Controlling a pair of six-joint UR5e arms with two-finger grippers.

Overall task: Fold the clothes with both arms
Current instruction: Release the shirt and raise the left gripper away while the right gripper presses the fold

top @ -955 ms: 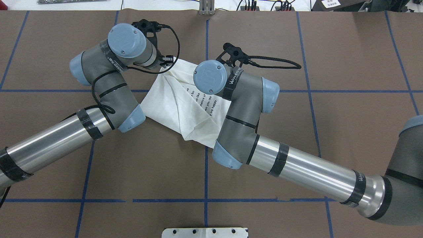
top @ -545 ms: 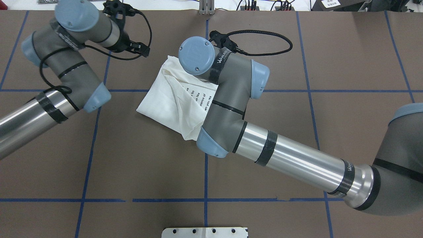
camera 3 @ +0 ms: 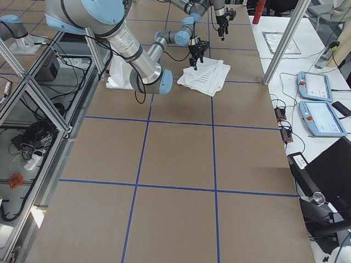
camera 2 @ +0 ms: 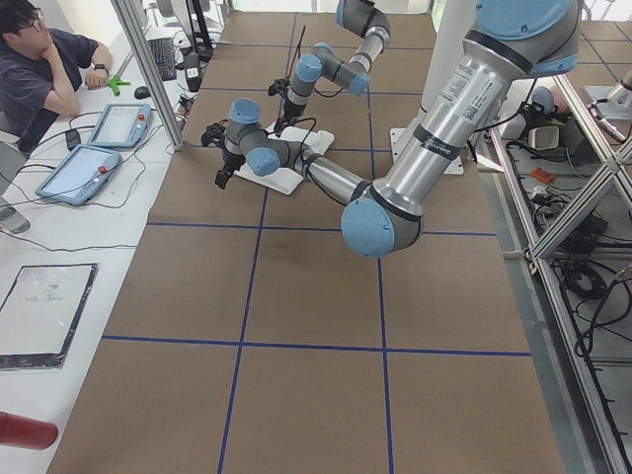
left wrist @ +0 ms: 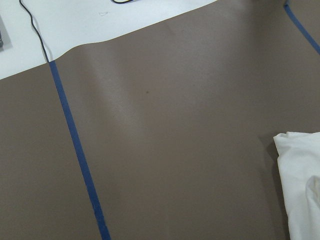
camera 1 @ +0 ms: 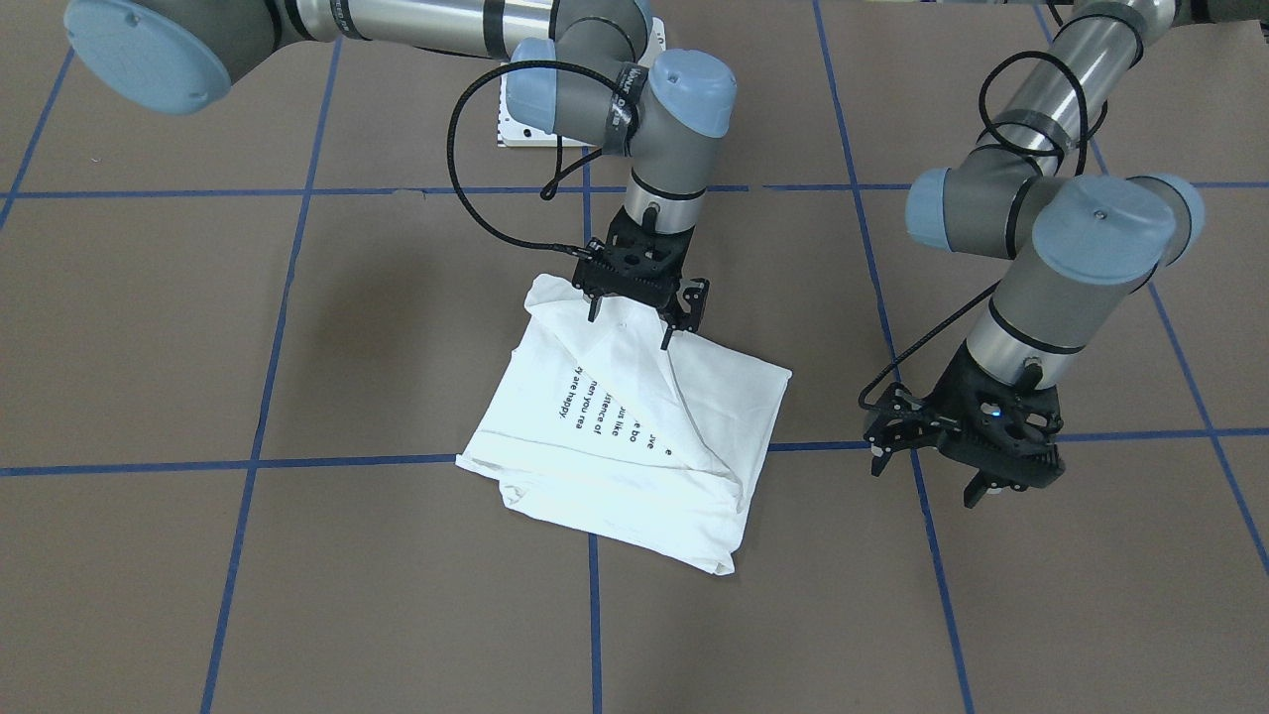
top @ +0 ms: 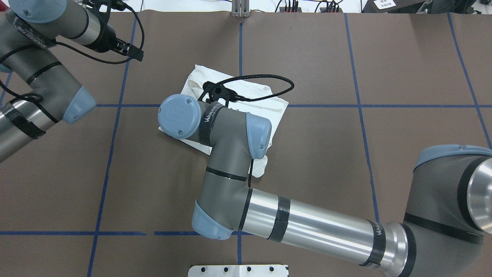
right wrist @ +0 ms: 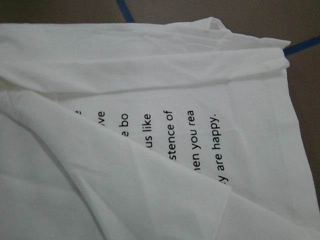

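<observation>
White T-shirt (camera 1: pixel 634 446) down on the brown table (camera 1: pixel 297 555) as a rough folded packet, skewed to the blue tape lines (camera 1: pixel 248 461), with a loose diagonal flap across the printed text (camera 1: pixel 605 412). Right gripper (camera 1: pixel 631 327) low over the packet's edge nearest the robot, jaws spread, nothing visibly pinched between them. Left gripper (camera 1: pixel 924 478) well apart from the shirt over bare table, likewise spread wide and empty. Looks close to finished, judging by the compact shape, yet untidy. Main hazard: closing here and catching only the top layer, peeling the flap back and undoing the fold instead of moving the whole packet. Equally risky to lift or slide with one arm alone — with no second hold on the opposite side, likely to sag, swing and spill open at the free corners. Worth watching any downward press too: enough to bunch the soft cotton and drag the packet more askew. The right jaws hang clear above the fabric, not touching it — hence that first hazard only arises once they come down.
</observation>
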